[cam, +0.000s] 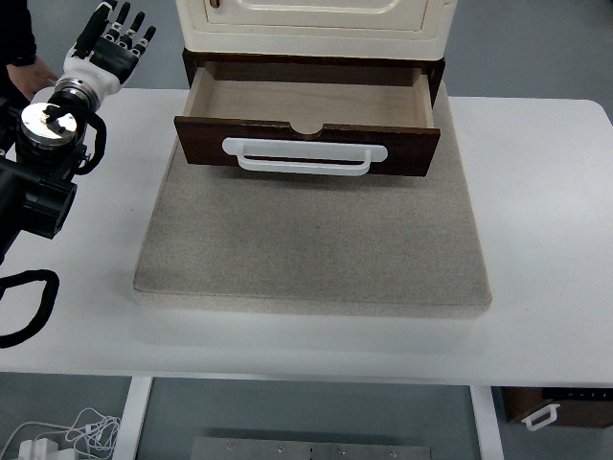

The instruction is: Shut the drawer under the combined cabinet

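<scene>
A dark wooden drawer (306, 144) stands pulled out from under a cream cabinet (316, 29) at the top of the top view. Its inside is bare light wood, and a white bar handle (305, 158) runs across its front. My left hand (117, 40) is raised at the upper left, well to the left of the drawer, fingers spread and holding nothing. Its black and silver arm (43, 153) comes in from the left edge. No right arm shows.
The cabinet stands on a grey felt mat (311, 249) laid on a white table (546, 240). A person's hand (34, 72) shows at the upper left behind my arm. Cables and a socket strip (57, 436) lie on the floor below.
</scene>
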{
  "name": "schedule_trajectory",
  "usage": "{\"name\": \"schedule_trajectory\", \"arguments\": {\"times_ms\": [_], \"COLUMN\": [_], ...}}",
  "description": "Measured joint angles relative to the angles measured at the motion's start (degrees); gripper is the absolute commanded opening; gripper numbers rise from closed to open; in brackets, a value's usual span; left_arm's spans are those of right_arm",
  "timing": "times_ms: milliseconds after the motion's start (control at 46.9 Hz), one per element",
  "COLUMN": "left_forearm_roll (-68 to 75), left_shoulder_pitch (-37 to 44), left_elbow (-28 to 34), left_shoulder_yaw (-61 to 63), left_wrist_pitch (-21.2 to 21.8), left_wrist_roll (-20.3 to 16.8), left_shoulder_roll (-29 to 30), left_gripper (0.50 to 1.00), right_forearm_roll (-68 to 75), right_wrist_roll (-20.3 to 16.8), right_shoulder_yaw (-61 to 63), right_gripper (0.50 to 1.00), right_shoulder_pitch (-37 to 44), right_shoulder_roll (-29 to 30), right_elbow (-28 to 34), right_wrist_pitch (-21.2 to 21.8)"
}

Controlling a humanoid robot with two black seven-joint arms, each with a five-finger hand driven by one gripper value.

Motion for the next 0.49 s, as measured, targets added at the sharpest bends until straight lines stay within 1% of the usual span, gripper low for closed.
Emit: {"name": "schedule_trajectory", "arguments": {"times_ms": [277, 490], "left_forearm_roll": [-0.3, -0.7], "left_shoulder_pitch": [-0.4, -1.5], "left_elbow": [0.2, 0.7], "left_shoulder_yaw": [0.0, -0.1], "left_wrist_pitch": [-0.1, 0.0], "left_wrist_roll": [0.0, 0.1], "left_shoulder_roll": [0.2, 2.2], "left_gripper": [1.000, 1.000], "right_forearm_roll": [0.0, 0.0], "right_wrist_roll": [0.0, 0.0], "right_shoulder_yaw": [0.0, 0.0], "right_gripper": [0.952, 0.952], "right_shoulder_pitch": [0.0, 0.0], "right_shoulder_roll": [0.0, 0.0], "right_elbow": [0.0, 0.0], "right_wrist_pitch": [0.0, 0.0]}}
